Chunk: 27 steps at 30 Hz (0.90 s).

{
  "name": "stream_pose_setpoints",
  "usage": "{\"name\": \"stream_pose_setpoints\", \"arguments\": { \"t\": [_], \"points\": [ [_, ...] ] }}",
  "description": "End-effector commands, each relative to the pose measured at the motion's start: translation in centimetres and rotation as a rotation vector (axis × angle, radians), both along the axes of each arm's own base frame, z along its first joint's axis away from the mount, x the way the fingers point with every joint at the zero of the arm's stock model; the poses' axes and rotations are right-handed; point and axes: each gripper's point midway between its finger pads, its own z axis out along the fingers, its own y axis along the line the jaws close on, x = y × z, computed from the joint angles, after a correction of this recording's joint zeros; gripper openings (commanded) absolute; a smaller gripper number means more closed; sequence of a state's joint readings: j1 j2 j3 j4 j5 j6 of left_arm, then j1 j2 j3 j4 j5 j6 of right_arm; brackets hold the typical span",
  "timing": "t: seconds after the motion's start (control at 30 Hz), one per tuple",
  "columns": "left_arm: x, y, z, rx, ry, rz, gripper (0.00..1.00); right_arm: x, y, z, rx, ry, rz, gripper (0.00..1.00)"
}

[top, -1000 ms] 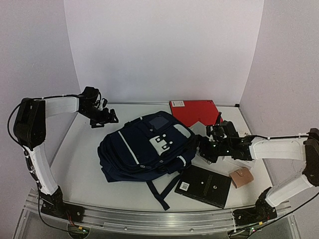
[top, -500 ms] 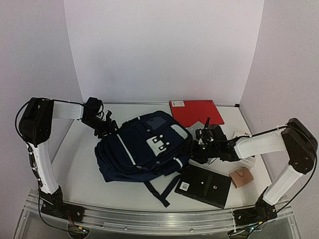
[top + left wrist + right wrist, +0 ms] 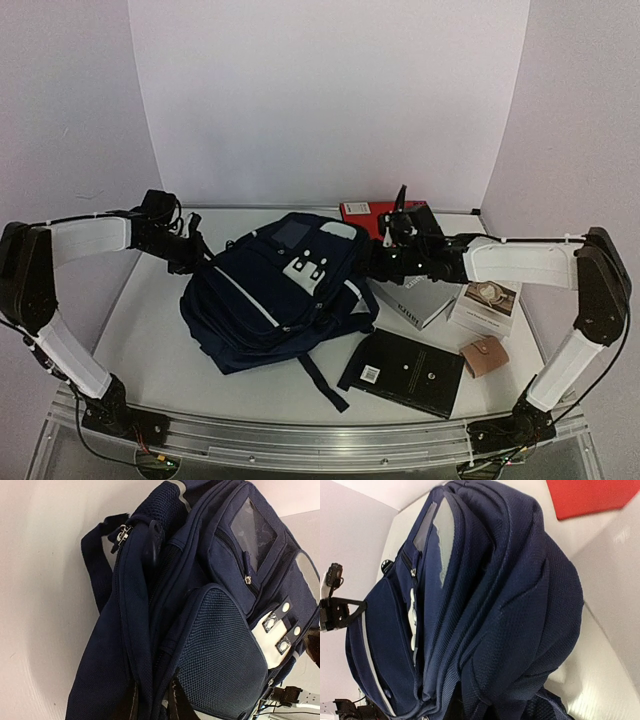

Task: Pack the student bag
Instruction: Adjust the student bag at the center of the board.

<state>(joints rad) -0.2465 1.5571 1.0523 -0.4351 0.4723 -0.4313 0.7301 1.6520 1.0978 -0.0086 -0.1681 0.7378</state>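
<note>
The student bag [image 3: 275, 300], dark navy with thin white stripes and white patches, lies mid-table with its top raised toward the back wall. My left gripper [image 3: 196, 256] is at the bag's left side. In the left wrist view its fingers [image 3: 131, 705] pinch a fold of the bag's [image 3: 200, 610] fabric. My right gripper [image 3: 376, 262] is at the bag's right side. In the right wrist view the bag's [image 3: 490, 605] cloth fills the middle of the frame and partly hides the jaws, which are shut on it.
A red folder [image 3: 372, 213] lies at the back right behind the right gripper. A black book [image 3: 405, 372] lies front right, a white book [image 3: 412, 303] beside the bag, then a small picture box [image 3: 485, 305] and a tan wallet [image 3: 484, 357].
Both grippers moved in against the bag's sides and closed on its fabric. The bag's top has risen and shifted toward the back, uncovering the white book.
</note>
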Motion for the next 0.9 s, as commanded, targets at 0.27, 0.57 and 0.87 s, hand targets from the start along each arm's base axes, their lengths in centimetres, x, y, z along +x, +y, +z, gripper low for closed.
{"name": "stream_pose_setpoints", "arguments": {
  "t": [0.27, 0.57, 0.87],
  "points": [
    [-10.4, -10.0, 9.3, -0.238, -0.164, -0.379, 0.00, 10.9, 2.3, 16.6, -0.175, -0.536, -0.073, 0.00],
    [-13.6, -13.7, 8.3, -0.216, -0.146, -0.509, 0.45, 14.2, 3.7, 17.3, -0.290, -0.604, -0.067, 0.86],
    [-10.0, -8.1, 6.5, -0.027, -0.135, -0.174, 0.82, 6.9, -0.7, 10.7, -0.306, -0.400, 0.009, 0.98]
  ]
}}
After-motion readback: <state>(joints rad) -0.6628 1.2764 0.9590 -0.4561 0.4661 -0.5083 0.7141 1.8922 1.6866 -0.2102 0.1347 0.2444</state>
